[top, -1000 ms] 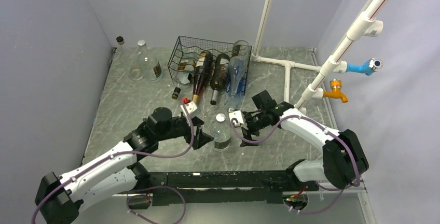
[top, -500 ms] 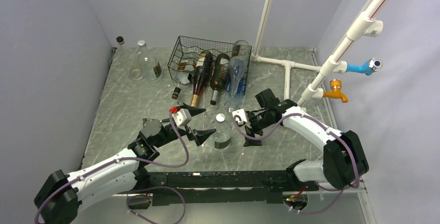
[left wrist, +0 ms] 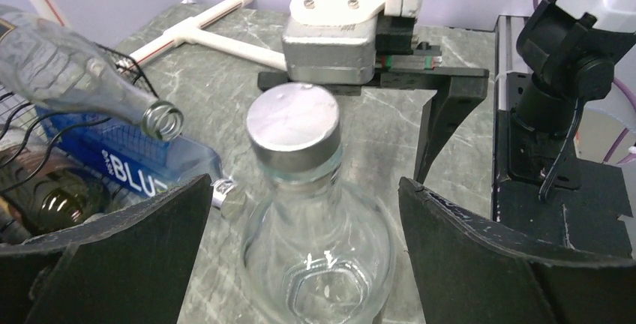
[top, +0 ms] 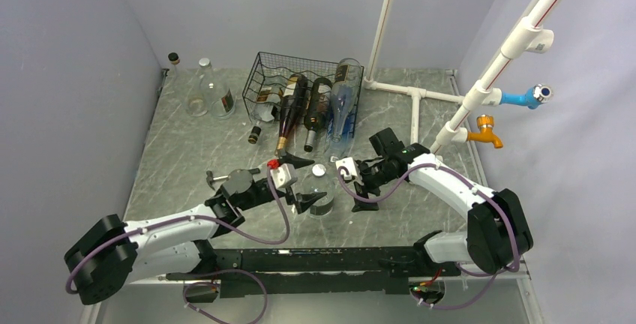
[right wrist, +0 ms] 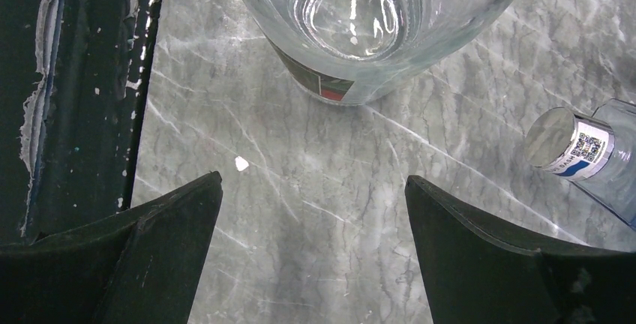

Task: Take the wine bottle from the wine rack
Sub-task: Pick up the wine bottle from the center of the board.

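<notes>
The black wire wine rack (top: 304,82) stands at the back of the table. Two dark wine bottles (top: 294,108) and a clear blue-labelled bottle (top: 343,106) lie in it, necks pointing forward. A clear glass bottle with a silver cap (top: 320,189) stands upright on the table in front of the rack. My left gripper (top: 304,183) is open, one finger on each side of this bottle (left wrist: 319,256), with gaps on both sides. My right gripper (top: 360,187) is open and empty just right of the bottle, whose base shows in the right wrist view (right wrist: 360,24).
Two clear bottles (top: 210,97), one with a black cap, stand at the back left. A clear bottle (top: 255,134) with a black cap also lies in the rack. White pipes (top: 416,95) with a blue tap (top: 525,97) and an orange tap (top: 487,130) stand at right.
My left gripper has swung right and forward, and its open fingers now straddle the standing clear bottle. My right gripper drew back a little to the right, then stayed still.
</notes>
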